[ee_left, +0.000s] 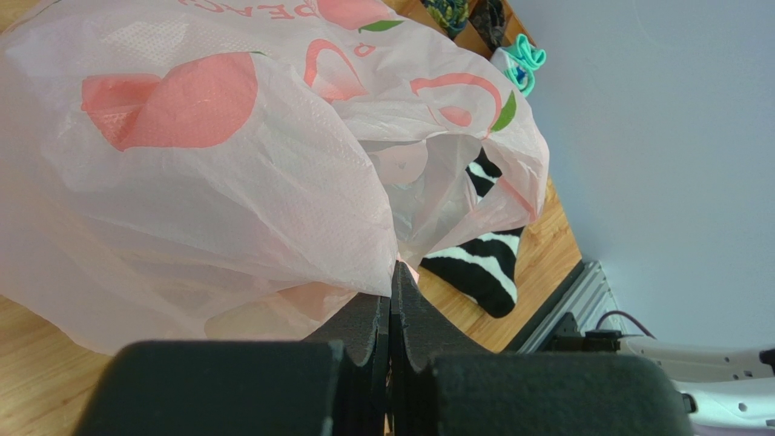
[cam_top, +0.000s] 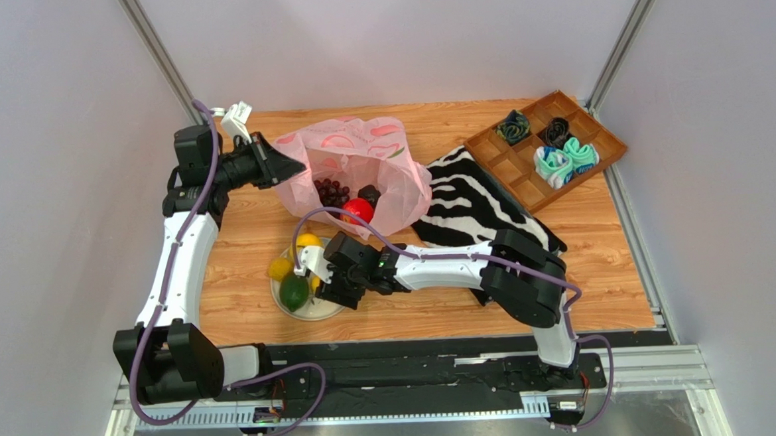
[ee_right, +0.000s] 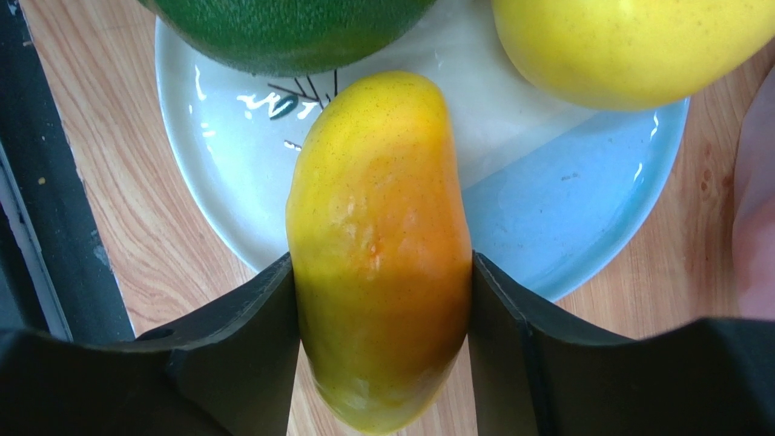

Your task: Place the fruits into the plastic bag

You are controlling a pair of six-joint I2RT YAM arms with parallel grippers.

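The mango (ee_right: 377,254) lies across the rim of a pale blue plate (ee_right: 564,227), gripped on both flanks by the right tool (ee_right: 382,263); whether it is lifted clear cannot be told. On the same plate sit a green fruit (cam_top: 294,292), a lemon (cam_top: 308,241) and a smooth yellow fruit.

Just beyond the plate, the plastic bag (cam_top: 359,155) gapes toward the arms, with the grape bunch (cam_top: 333,189) and the red fruit (cam_top: 358,211) in its mouth. The left tool (ee_left: 391,300) is clenched on the bag's left edge.

Everything rests on a wood-grain surface (cam_top: 604,266). A zebra-striped cloth (cam_top: 471,204) lies against the bag's right side. A wooden tray (cam_top: 608,152) of rolled cloth bundles (cam_top: 564,159) sits at the far right corner. Plain pale walls (cam_top: 403,38) close in on three sides.
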